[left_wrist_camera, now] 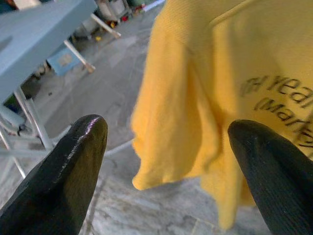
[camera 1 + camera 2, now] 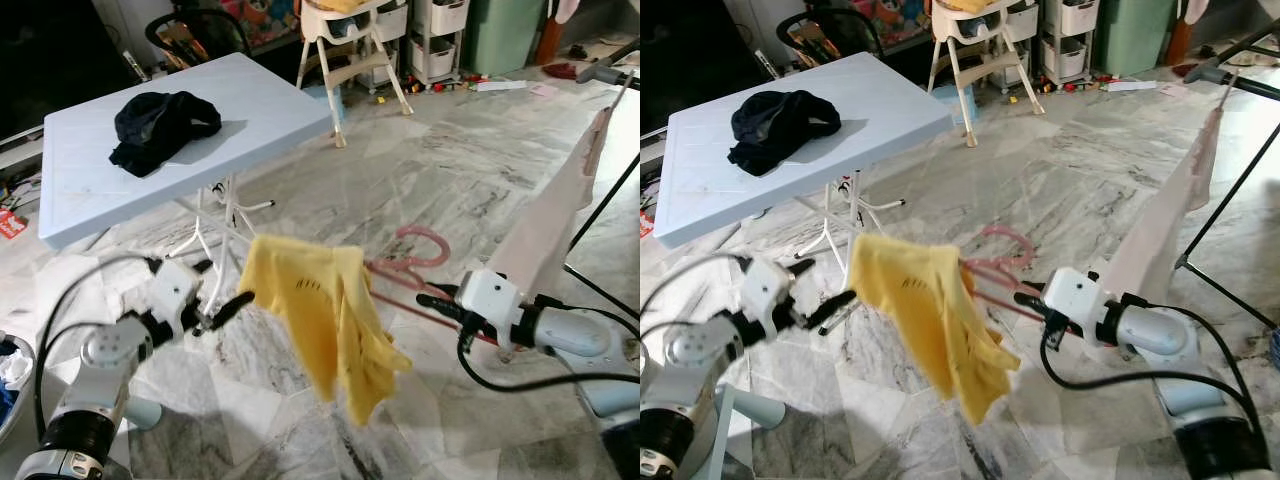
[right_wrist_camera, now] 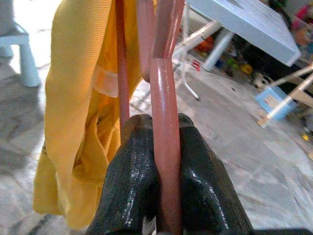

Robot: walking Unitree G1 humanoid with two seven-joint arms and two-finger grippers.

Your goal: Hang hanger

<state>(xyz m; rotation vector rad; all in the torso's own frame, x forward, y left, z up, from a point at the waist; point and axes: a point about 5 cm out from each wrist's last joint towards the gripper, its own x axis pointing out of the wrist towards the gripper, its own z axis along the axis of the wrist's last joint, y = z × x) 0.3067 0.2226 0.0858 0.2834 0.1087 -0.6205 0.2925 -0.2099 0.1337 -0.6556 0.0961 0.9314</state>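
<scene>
- Your right gripper point(image 3: 164, 161) is clamped tight on the pink hanger point(image 3: 165, 147).
- Your left gripper point(image 1: 166, 142) gapes wide, empty, beside the yellow shirt point(image 2: 320, 320).

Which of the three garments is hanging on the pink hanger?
The yellow shirt, carried on the pink hanger; the dark one lies on the table, the pale one hangs on the rack.

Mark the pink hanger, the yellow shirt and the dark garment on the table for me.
pink hanger point(image 2: 425, 240), left eye view, on the curved hook.
yellow shirt point(image 2: 325, 320), left eye view, on the middle of the hanging cloth.
dark garment point(image 2: 160, 125), left eye view, on its bunched centre.
</scene>
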